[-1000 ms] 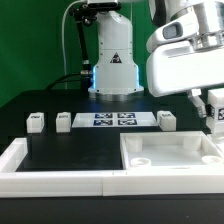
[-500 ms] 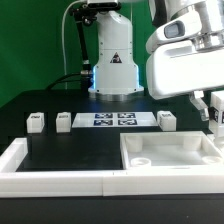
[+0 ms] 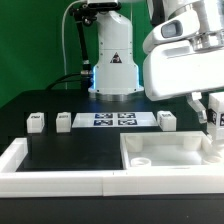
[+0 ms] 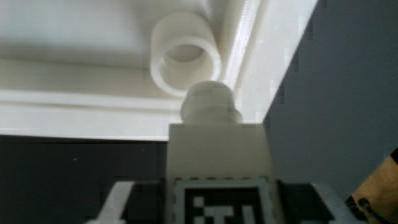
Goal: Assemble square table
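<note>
Black work surface [image 3: 70, 150] is bordered by a long white rim [image 3: 60, 182], and the arm's base [image 3: 113, 60] is seen behind it. At the front, on the exterior view's right, the square slab [image 3: 160, 140] is laid flat with its hollow side up. 3 loose legs [image 3: 36, 122] are stood in a row behind it, 2 on the exterior view's left of the marker board [image 3: 113, 120] and 1 on its right, none of them fitted to the slab. The 4th leg [image 4: 217, 150] is held in the gripper [image 3: 211, 110], whose jaws are closed part-way onto its sides, over the slab's near corner on the exterior view's right. In the wrist view the leg's long axis is directed toward the slab, with its rounded tip [image 4: 208, 100] leading. The round socket [image 4: 178, 55] in that corner is seen just beyond the tip and slightly off the leg's line, on the side away from the dark surface and toward the slab's inside. Whether tip and slab are touching cannot be told. A small sideways correction is judged to be needed before the tip can be lowered and seated in the socket.
</note>
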